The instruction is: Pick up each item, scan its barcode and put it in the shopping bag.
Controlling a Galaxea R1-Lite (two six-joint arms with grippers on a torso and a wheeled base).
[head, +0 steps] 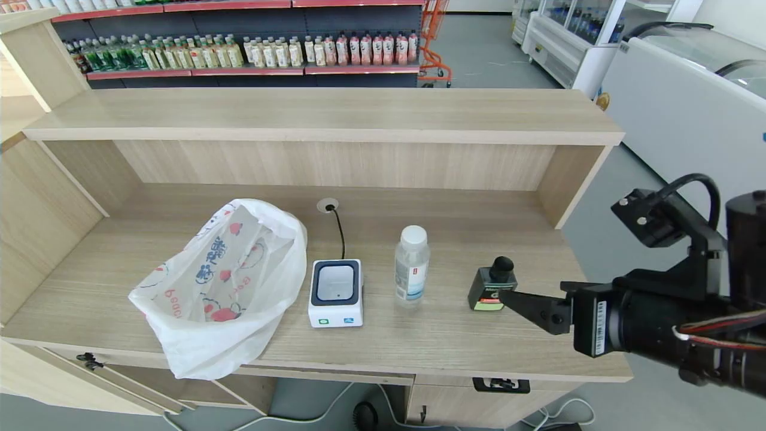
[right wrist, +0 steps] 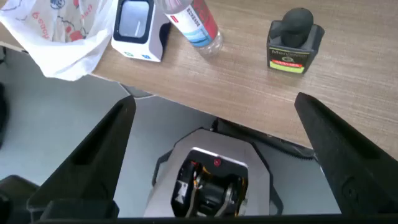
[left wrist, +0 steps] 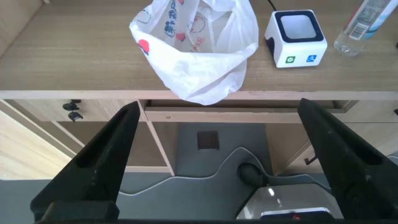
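A white shopping bag (head: 215, 287) with red print lies open on the left of the wooden counter (head: 455, 335). A white barcode scanner (head: 336, 292) sits beside it. Right of the scanner stands a clear water bottle (head: 412, 266), then a small dark bottle with a black cap (head: 492, 286). My right gripper (head: 507, 294) hovers at the counter's front right, just before the dark bottle (right wrist: 295, 40). In the right wrist view it (right wrist: 214, 102) is open and holds nothing. My left gripper (left wrist: 219, 106) is open raised beyond the counter's front edge, in front of the bag (left wrist: 199, 56).
A raised ledge (head: 323, 114) and side panels wall in the counter at the back and both sides. The scanner's black cable (head: 340, 230) runs to a hole at the back. Drawers with keys (head: 501, 384) sit under the front edge.
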